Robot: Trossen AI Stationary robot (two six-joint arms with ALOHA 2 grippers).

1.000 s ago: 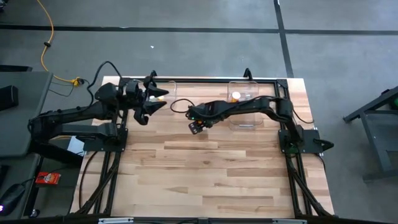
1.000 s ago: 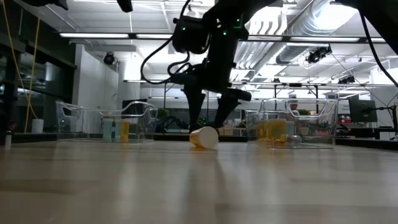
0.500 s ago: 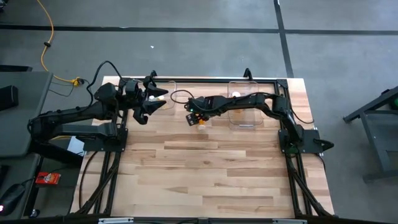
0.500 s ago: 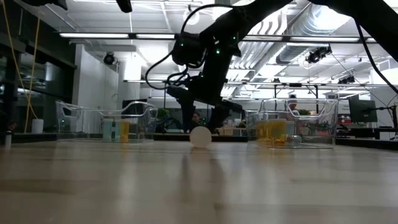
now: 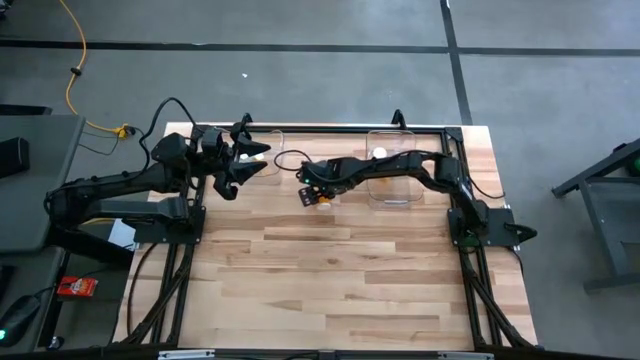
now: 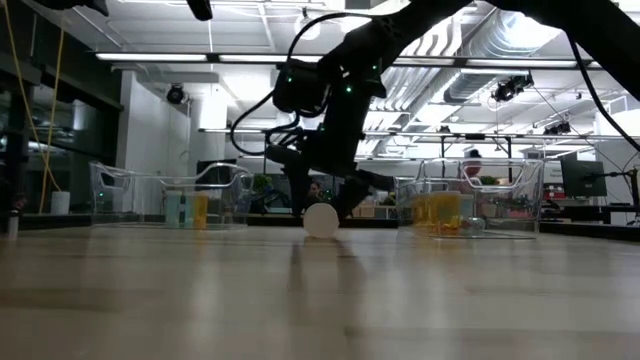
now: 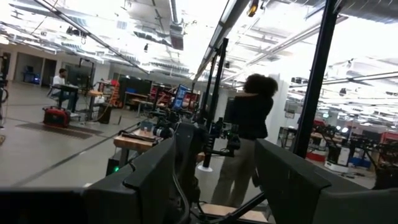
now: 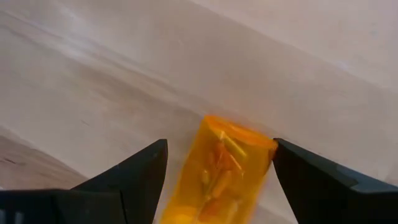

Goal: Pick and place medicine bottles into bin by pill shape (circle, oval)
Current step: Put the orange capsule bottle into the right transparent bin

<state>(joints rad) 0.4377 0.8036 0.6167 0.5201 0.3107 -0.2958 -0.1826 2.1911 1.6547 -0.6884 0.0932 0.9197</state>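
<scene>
1. The right gripper (image 5: 314,196) reaches out to the table's rear centre, sitting between the two clear bins.
2. Its fingers (image 8: 134,177) are spread wide on either side of an orange medicine bottle (image 8: 217,171) that lies on its side on the wood; a gap shows on both sides, so nothing is clasped.
3. From above, that bottle's white cap (image 5: 322,199) shows at about 4 o'clock from the gripper's wrist, on the bare table (image 5: 340,280).
4. In the low view the same bottle (image 6: 321,220) presents its round white cap end-on, resting on the tabletop under the dark right arm.
5. The right bin (image 5: 405,196) stands at roughly 3 o'clock from the lying bottle, with a white-capped orange vial (image 5: 380,155) visible inside near its rear wall.
6. At table height, several orange vials (image 6: 440,211) stand in that bin.
7. The left bin (image 6: 110,190), at about 9 o'clock from the bottle, holds an orange vial (image 6: 201,210) and a pale one (image 6: 175,209).
8. The left gripper (image 5: 240,165) hovers raised over the left bin at the table's rear left; its fingers (image 7: 155,180) stand partly apart, and I cannot tell whether anything is between them.
9. A person (image 7: 249,137) stands in the room beyond, seen past the left wrist.
</scene>
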